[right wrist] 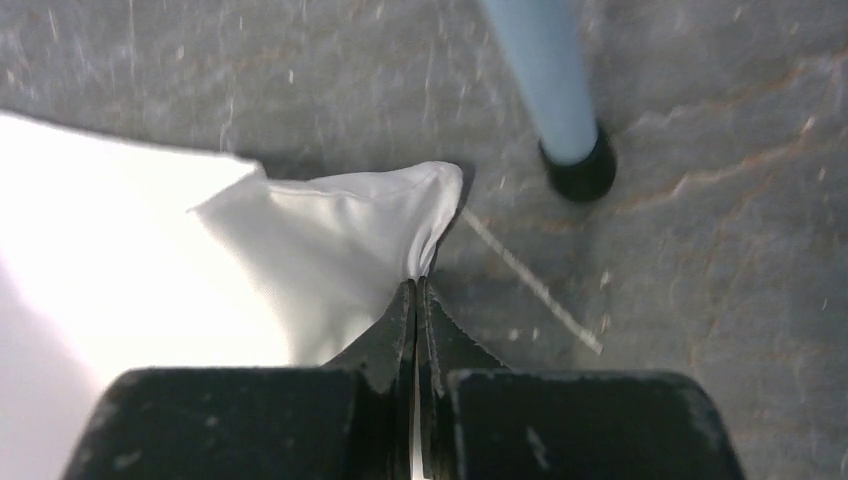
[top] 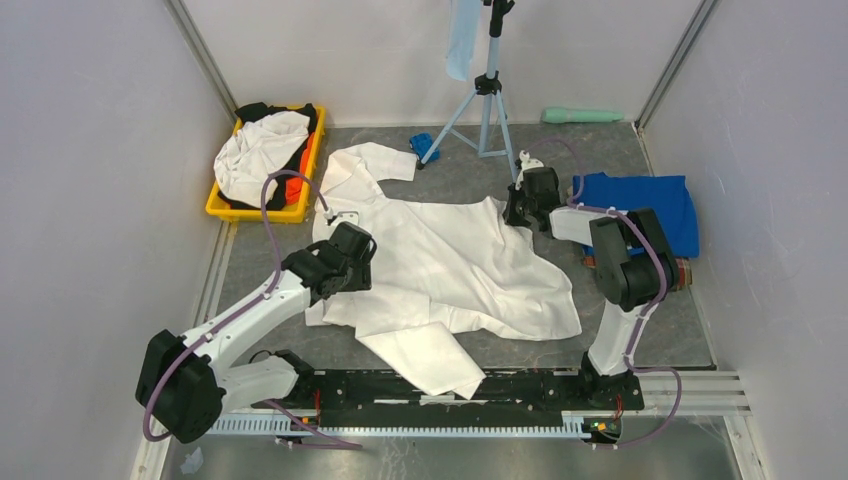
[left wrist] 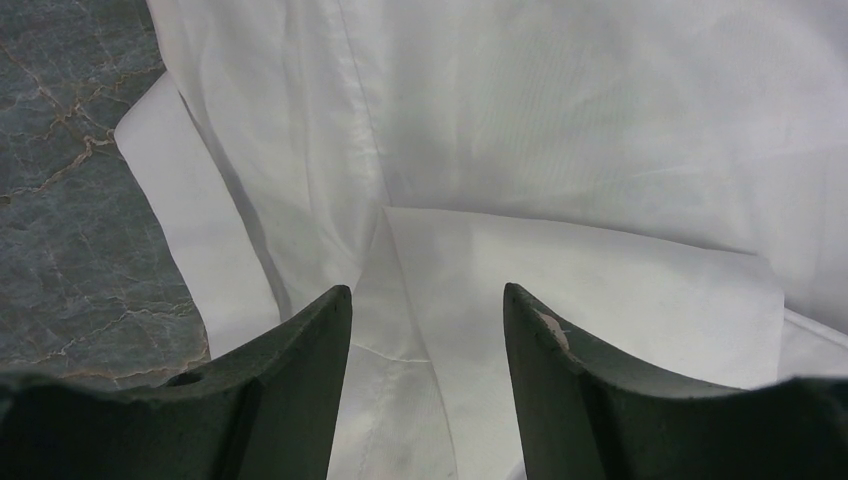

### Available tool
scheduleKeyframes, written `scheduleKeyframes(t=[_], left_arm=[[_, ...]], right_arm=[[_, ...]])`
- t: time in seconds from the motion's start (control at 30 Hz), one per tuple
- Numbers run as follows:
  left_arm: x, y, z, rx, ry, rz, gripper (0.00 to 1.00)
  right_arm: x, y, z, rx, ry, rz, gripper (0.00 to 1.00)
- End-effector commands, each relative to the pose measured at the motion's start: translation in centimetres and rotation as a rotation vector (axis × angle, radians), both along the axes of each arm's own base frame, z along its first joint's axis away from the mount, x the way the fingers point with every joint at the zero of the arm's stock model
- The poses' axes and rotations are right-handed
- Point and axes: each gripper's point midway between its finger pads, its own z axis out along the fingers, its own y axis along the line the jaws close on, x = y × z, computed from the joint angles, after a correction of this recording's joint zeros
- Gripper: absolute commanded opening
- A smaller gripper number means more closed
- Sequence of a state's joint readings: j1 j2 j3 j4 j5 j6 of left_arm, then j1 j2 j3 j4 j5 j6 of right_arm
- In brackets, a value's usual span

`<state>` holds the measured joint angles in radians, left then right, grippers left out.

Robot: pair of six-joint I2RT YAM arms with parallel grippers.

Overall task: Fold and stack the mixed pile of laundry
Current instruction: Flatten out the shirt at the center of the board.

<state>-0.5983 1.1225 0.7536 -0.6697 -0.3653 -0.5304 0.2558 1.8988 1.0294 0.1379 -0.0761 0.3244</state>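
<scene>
Laundry, mixed, in three lots on a dark marbled table (top: 540, 352). Lot one: large white shirt (top: 450, 260), spread open at the table's middle, one sleeve reaching toward the far left and a lower flap lying near the arms' base rail. Lot two: yellow bin (top: 222, 207) at the far left corner, holding a crumpled white garment (top: 255, 150) on top of black pieces (top: 255, 108) and an orange piece (top: 295, 187). Lot three: royal-blue T-shirt (top: 640, 205), folded flat at the far right, partly behind the right arm. Left gripper (left wrist: 427, 300): jaws moderately parted with nothing between them, poised over the white shirt's left side above a folded-over flap; whether the tips touch the cloth cannot be told. Right gripper (right wrist: 416, 285): jaws pressed together, pinching a corner at the white shirt's far right edge, the cloth drawn into a small peak at the fingertips. Tripod (top: 488, 90): stands at the far middle, one black-capped foot near the pinched corner. Pale-blue cloth (top: 463, 40): hangs by the tripod's top. Small bright-blue object (top: 421, 143): beside the tripod's left foot. Pale-green cylinder (top: 580, 115): lying along the far wall.
</scene>
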Motion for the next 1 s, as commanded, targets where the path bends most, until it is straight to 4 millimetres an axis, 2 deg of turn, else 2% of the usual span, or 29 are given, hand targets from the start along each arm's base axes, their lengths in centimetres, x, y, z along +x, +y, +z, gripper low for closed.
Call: scheduleKeyframes(t=[0.0, 0.2, 0.33, 0.53, 0.6, 0.67, 0.77, 0.87, 0.97], left_arm=[[0.7, -0.3, 0.9, -0.047, -0.066, 0.048, 0.64], [0.7, -0.3, 0.9, -0.053, -0.081, 0.049, 0.63], [0.9, -0.4, 0.8, -0.055, -0.087, 0.048, 0.62], [1.1, -0.1, 0.6, -0.043, -0.102, 0.057, 0.61], [1.3, -0.3, 0.8, -0.056, -0.116, 0.050, 0.60], [1.5, -0.6, 1.0, -0.074, -0.134, 0.044, 0.60], [1.7, -0.6, 1.3, -0.080, -0.147, 0.051, 0.60], [1.2, 0.3, 1.9, -0.063, -0.142, 0.094, 0.62], [0.1, 1.7, 3.1, -0.056, -0.145, 0.166, 0.70]], right_arm=[[-3.4, -1.0, 1.3, -0.053, 0.042, -0.011, 0.00], [-3.4, -6.0, 7.7, -0.210, -0.074, -0.198, 0.00], [-2.5, -7.9, 9.3, -0.231, -0.114, -0.265, 0.00], [-1.1, -10.7, 9.8, -0.268, -0.138, -0.357, 0.00], [0.2, -11.8, 10.3, -0.270, -0.170, -0.385, 0.00], [1.7, -12.1, 10.5, -0.249, -0.209, -0.384, 0.00], [3.7, -13.2, 9.4, -0.255, -0.177, -0.407, 0.00], [5.0, -14.1, 8.8, -0.254, -0.167, -0.430, 0.00], [5.0, -14.2, 8.5, -0.264, -0.131, -0.422, 0.00]])
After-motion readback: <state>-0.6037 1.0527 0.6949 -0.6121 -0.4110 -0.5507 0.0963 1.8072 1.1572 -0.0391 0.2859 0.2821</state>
